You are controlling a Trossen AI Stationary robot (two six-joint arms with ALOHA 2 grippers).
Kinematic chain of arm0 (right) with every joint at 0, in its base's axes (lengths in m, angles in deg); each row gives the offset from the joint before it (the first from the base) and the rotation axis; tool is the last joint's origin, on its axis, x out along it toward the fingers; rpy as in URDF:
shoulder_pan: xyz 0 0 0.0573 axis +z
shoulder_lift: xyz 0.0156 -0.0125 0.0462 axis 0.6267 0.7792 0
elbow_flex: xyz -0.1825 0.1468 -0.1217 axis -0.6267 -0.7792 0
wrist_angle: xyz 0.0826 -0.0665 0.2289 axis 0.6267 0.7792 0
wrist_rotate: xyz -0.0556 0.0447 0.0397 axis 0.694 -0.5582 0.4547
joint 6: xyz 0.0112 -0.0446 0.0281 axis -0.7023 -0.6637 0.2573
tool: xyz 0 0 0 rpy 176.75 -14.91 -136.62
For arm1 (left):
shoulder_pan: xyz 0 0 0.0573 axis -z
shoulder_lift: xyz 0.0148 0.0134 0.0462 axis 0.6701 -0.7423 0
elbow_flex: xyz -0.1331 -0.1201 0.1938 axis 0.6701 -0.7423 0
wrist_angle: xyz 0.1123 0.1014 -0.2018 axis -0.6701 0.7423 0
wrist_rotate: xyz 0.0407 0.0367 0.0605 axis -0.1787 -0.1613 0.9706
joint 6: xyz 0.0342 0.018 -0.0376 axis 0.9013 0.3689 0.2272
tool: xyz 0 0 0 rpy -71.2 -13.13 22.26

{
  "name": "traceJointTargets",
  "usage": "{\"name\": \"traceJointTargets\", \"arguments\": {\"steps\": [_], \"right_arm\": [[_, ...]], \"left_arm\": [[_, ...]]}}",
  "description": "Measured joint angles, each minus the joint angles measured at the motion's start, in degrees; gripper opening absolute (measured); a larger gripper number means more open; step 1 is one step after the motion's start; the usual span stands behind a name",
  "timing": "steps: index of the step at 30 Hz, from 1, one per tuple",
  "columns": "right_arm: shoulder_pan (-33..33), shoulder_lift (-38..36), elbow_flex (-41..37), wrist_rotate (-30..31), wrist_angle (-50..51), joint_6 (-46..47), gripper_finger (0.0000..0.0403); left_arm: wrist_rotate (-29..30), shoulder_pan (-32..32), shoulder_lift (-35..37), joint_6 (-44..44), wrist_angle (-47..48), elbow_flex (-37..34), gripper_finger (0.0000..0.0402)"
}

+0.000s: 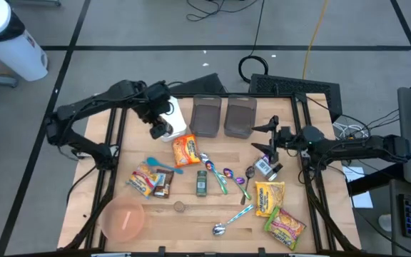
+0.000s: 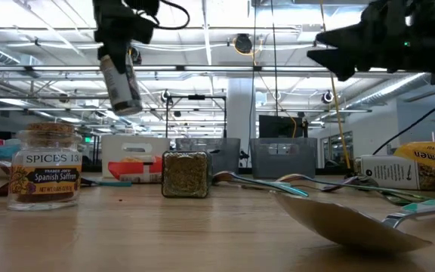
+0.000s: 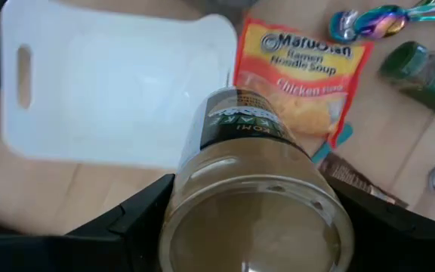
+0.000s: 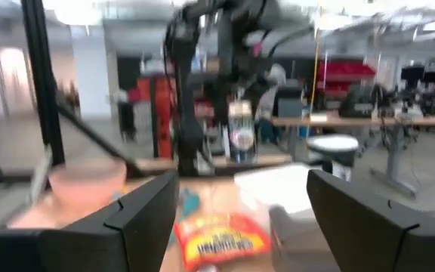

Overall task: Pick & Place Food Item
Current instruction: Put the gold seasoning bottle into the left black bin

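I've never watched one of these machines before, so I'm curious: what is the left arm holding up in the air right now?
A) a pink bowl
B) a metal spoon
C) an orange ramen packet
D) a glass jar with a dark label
D: the left end effector is clamped around a glass jar with a dark label, lifted clear above the white plastic cutting board.

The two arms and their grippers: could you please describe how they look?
Both arms are dark, slim and jointed. The left gripper and right gripper each end in two flat, black, angular fingers. A black cable loops above the left wrist in the low view.
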Motion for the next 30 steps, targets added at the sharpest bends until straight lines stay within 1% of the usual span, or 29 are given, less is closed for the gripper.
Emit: {"name": "traceJointTargets", "arguments": {"steps": [4,8,12,14,19,24,30], "right_arm": [[2.5,6.5,5.9,0.1,5.3,-5.2,0.0283],[4.1,13.9,11.7,0.1,6.3,-8.6,0.0283],[4.1,20.9,16.9,0.1,6.3,-8.8,0.0283],[4.1,23.9,18.8,0.1,5.2,-8.9,0.0283],[3.1,29.7,22.7,0.1,1.2,-5.4,0.0283],[1.8,34.8,27.5,-0.2,1.3,-2.4,0.0283],[1.6,40.5,34.0,-0.3,2.5,-2.8,0.0284]], "left_arm": [[-0.8,0.6,-4.5,2.6,-0.1,3.4,0.0279],[-0.8,1.8,-9.0,4.4,-0.4,9.1,0.0279],[-0.3,3.4,-12.9,5.6,-0.4,15.5,0.0279],[1.0,4.5,-14.4,6.3,-0.2,18.2,0.0279],[2.9,7.4,-16.7,7.7,-0.2,23.4,0.0279],[5.2,9.8,-16.8,8.1,-1.8,24.8,0.0279],[6.8,11.7,-16.8,7.7,-2.3,24.8,0.0279]]}}
